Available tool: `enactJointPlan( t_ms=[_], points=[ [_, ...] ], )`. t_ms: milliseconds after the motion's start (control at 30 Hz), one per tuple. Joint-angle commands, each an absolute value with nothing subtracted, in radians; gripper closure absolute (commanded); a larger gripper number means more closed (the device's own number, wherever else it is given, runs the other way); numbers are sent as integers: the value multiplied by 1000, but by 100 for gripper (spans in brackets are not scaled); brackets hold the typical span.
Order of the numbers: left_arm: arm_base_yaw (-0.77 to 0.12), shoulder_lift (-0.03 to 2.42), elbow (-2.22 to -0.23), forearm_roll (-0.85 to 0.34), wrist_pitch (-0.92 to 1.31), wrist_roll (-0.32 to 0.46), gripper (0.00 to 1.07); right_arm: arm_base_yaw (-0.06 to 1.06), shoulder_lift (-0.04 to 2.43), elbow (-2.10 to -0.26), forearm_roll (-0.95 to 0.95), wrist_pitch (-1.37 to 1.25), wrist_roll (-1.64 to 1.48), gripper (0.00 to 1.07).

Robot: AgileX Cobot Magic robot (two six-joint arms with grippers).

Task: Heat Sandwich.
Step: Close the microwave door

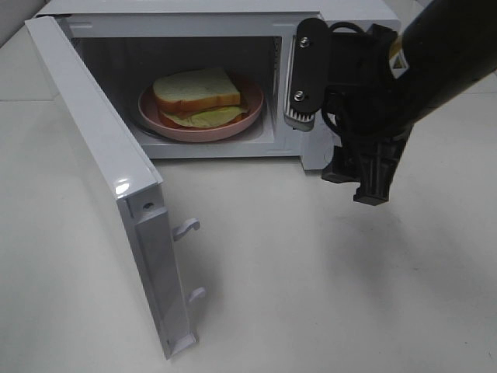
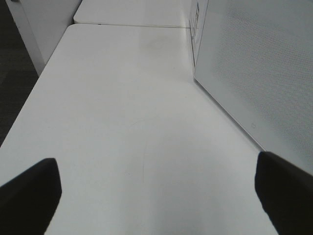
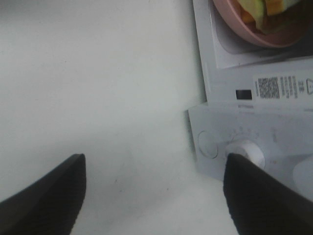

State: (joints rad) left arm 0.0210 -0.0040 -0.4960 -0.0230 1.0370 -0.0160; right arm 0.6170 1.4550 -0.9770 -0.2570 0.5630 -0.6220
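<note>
Inside the open microwave (image 1: 225, 149), the sandwich (image 1: 196, 92) lies on a pink plate (image 1: 233, 128) near the middle of the oven floor, so the loading step looks done. The door (image 1: 101, 148) stands swung wide toward the left side of the counter (image 1: 311, 272), so heating cannot start yet.

The right gripper (image 3: 154, 166) hangs in front of the control panel, pointing down at the counter. Its jaws are spread with nothing between them. Its wrist view shows a white knob (image 3: 246, 152) close to one finger, which suggests the arm waits there to set the timer once the door is shut.

The left gripper (image 2: 155, 164) appears only in its own wrist view, low over bare counter. Its jaws are at full spread and hold nothing. The dotted white panel beside it is probably the door's outer face, though the angle makes that uncertain. If so, the arm is placed to push the door closed, with the wide jaws giving a broad front for the push.
</note>
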Motion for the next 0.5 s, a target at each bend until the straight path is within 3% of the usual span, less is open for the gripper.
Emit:
enactJointPlan(
  t_ms=[33, 500],
  points=[
    [23, -24, -495, -25, 1035, -14, 5, 619, 1368, -918, -260, 604, -512, 31],
    [23, -24, -495, -25, 1035, -14, 5, 619, 1156, -857, -250, 826, -163, 31]
  ],
)
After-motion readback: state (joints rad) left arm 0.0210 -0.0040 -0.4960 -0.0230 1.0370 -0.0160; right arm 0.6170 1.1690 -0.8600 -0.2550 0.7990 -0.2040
